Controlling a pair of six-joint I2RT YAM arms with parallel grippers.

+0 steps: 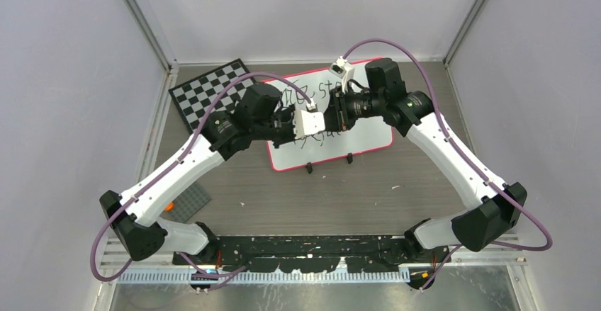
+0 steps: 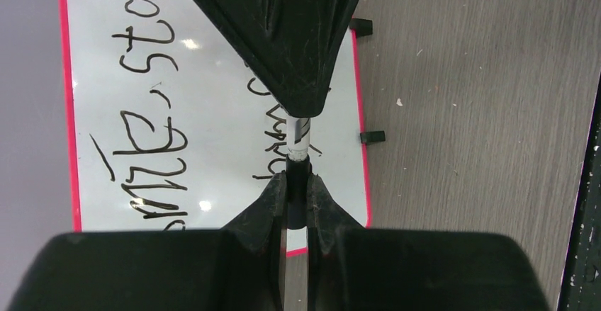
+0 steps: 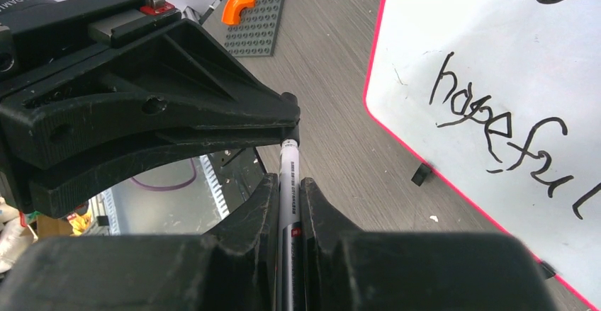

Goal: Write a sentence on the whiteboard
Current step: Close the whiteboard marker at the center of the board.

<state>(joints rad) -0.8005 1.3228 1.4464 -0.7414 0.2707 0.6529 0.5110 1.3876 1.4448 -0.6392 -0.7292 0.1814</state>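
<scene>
The whiteboard (image 1: 365, 137), pink-framed, lies flat in the middle of the table. On it is the sentence (image 2: 152, 105) in black marker: "Smile, stay" on one line and "hopeful" (image 3: 496, 130) on the other. Both grippers meet tip to tip well above the board. My right gripper (image 3: 287, 183) is shut on the white barrel of a marker (image 3: 289, 173). My left gripper (image 2: 298, 180) is shut on the marker's black cap (image 2: 298, 190), which sits on the end of the barrel (image 2: 300, 137). From above, the marker is hidden between the two grippers.
A black-and-white chessboard (image 1: 212, 91) lies at the back left, touching the whiteboard's corner. A grey studded baseplate (image 3: 255, 31) with an orange curved piece (image 3: 237, 5) lies near the left arm's base. The whiteboard's two black feet (image 1: 309, 167) point toward the arms.
</scene>
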